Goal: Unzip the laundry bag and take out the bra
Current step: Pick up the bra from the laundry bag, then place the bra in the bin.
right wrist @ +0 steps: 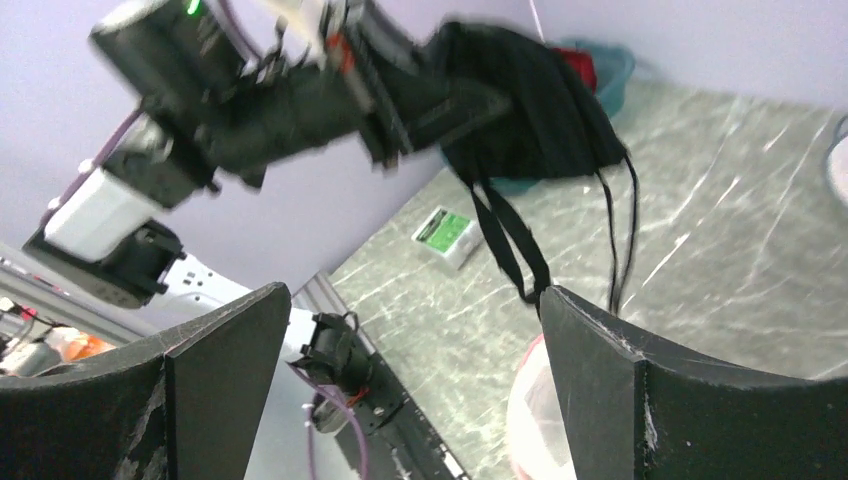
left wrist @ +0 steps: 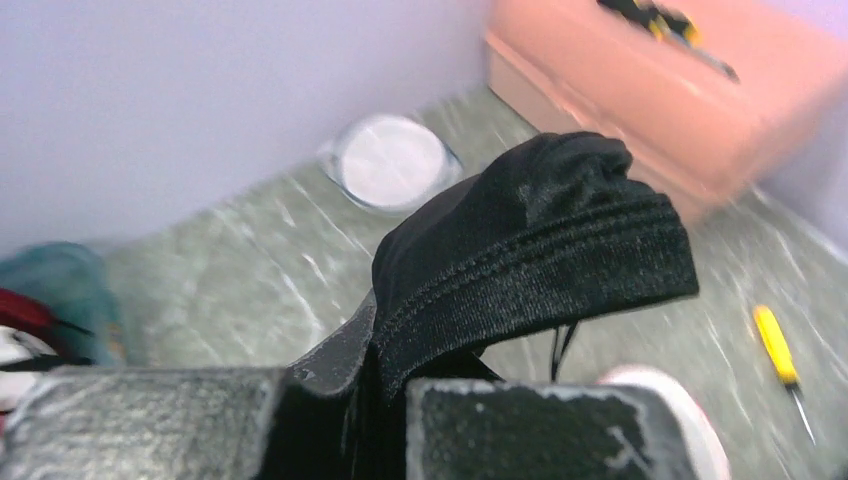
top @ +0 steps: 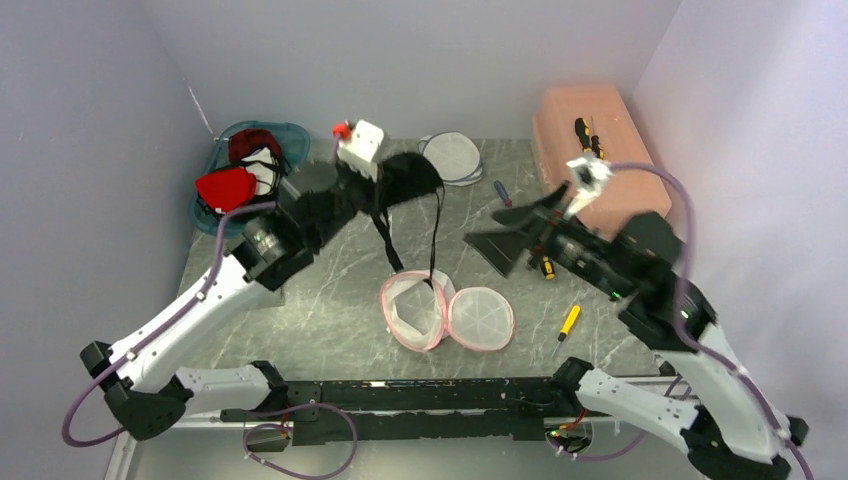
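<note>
The black bra (top: 412,180) hangs above the table at the back middle, with my left gripper (top: 385,182) shut on its band. In the left wrist view the bra (left wrist: 540,230) bulges out from between the left gripper's (left wrist: 385,385) jaws. Its straps (top: 388,240) dangle down to the rim of the laundry bag (top: 413,312), a pink-edged white mesh pouch lying open with its round flap (top: 482,318) to the right. My right gripper (top: 510,245) hovers to the right of the straps, open and empty. From the right wrist, the right gripper (right wrist: 415,320) frames the bra (right wrist: 540,110) and the bag (right wrist: 535,400).
A salmon box (top: 590,130) with tools on top stands at the back right. A teal basin (top: 250,170) with red and white items is at the back left. White round mesh pouches (top: 452,157) lie at the back. Screwdrivers (top: 568,322) (top: 502,192) lie on the right side.
</note>
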Controlling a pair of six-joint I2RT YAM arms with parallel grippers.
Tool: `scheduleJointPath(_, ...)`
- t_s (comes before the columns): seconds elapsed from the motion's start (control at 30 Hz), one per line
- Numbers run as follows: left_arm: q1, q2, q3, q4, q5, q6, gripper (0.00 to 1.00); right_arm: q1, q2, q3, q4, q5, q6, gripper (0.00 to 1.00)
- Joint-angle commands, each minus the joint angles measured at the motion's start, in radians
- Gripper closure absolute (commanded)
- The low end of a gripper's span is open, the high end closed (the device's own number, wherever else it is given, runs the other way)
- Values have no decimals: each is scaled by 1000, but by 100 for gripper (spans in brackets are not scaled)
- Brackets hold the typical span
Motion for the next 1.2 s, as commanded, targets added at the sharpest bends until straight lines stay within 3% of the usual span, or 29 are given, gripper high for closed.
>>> scheduleJointPath(0.0, 140, 117, 313, -130, -106, 10, 97, -1, -164, -112, 49, 52, -138, 0)
scheduleJointPath(0.1, 358, 223, 500, -234, 62, -102, 97, -1, -270, -267, 140, 89, -124, 0)
scheduleJointPath(0.2, 515, 293, 600, -254, 91, -156, 97, -2, -342, -400, 202, 114, -95, 0)
scheduleJointPath(0.43, 760, 367, 643, -150, 138, -201, 97, -1, -401, -629, 282, 94, -20, 1)
scheduleJointPath(0.6, 913, 404, 564, -38, 159, -216, 97, -2, -413, -732, 373, 36, 23, 2)
scheduleJointPath(0.8, 987, 403, 473, 135, 175, -222, 97, -1, -381, -803, 458, -17, 44, 3)
scheduleJointPath(0.97, 994, 445, 496, 113, 147, -185, 97, -2, -343, -819, 476, -26, 32, 3)
scheduleJointPath(1.17, 1024, 504, 423, 109, 145, -232, 97, -1, -330, -815, 498, -13, 15, 3)
